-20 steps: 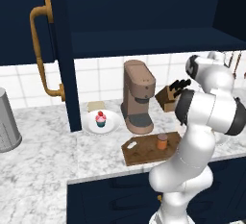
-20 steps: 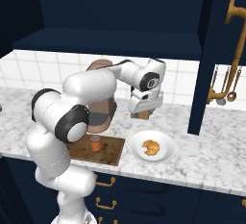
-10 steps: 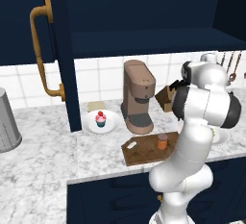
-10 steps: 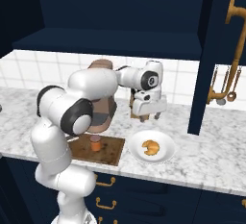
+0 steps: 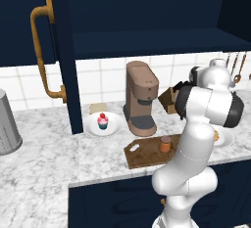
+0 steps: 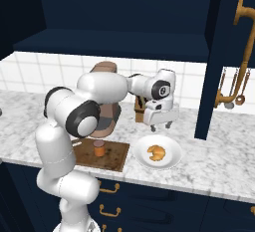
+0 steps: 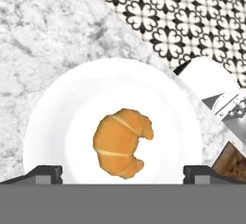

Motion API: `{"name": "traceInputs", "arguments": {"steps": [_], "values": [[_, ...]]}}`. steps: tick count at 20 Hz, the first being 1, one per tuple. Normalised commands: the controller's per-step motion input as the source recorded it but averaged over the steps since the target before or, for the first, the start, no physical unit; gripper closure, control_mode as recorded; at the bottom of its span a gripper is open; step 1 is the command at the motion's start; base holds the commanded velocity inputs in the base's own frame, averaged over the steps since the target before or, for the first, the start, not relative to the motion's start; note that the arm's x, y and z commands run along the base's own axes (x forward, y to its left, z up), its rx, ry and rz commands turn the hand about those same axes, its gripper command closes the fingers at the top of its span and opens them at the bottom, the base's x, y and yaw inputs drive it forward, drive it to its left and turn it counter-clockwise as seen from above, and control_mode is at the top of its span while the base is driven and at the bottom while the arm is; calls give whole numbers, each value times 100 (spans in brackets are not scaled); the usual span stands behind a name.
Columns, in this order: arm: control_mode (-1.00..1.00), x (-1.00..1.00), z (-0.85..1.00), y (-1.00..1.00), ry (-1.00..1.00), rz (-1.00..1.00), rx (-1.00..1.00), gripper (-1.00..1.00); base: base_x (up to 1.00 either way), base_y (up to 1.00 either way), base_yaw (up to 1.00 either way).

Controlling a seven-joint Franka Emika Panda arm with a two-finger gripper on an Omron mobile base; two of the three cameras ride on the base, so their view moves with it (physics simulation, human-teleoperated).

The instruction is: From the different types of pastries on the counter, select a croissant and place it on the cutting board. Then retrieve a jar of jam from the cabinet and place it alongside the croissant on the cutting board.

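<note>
A: Croissant (image 6: 156, 152) was the target, sat on a white plate (image 6: 170, 162) on the table (image 6: 219, 169), not yet on the cutting board (image 6: 113, 155). Step in hand, I'd say: the reach for the croissant.

B: Left base view first?

A: Cutting board (image 5: 142, 154) lay at the table (image 5: 44, 158) front edge, before the coffee machine (image 5: 140, 98), with an orange-brown jar (image 5: 165, 144) standing on it. That looked like the jam. The cupcake (image 5: 102, 121) was on its own plate (image 5: 113, 125), well apart to the left. The arm rose from the lower right, elbow folded high, forearm turned away over the far plate; I couldn't see the fingers here.

B: Right base view?

A: Tool (image 6: 159, 126) hung above the plate, a little behind the croissant, pointing down, clear of it. Its jaws stood wide, nothing between them. The arm arched from the lower left over the board, wrist bent down. The jar (image 6: 99, 149) stood upright on the board, near the coffee machine (image 6: 106, 96).

B: Hand view?

A: Looked straight down. Croissant (image 7: 121, 143) was near the plate (image 7: 62, 122) middle, lying between the two fingertips (image 7: 44, 174), wide at the bottom corners. Board corner (image 7: 232, 162) showed at the lower right.

B: Next move?

A: My guess: lower straight down, keep the pastry centred, close gently because it looks soft and crushable, lift, carry to the board beside the jar. Risk: fingers scraping the plate, or nudging the croissant sideways.
</note>
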Motion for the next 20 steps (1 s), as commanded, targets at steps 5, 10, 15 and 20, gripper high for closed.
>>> {"name": "traceInputs", "arguments": {"steps": [5, 10, 15, 20], "values": [[-100, -3, -34, 0, -12, -8, 0, -100, 0, 0, 0], [-100, -10, -43, 0, -1, -5, -1, -100, 0, 0, 0], [-100, -5, -41, 0, 0, -6, 0, -100, 0, 0, 0], [-100, -2, -30, 0, 0, -5, 0, -100, 0, 0, 0]]}}
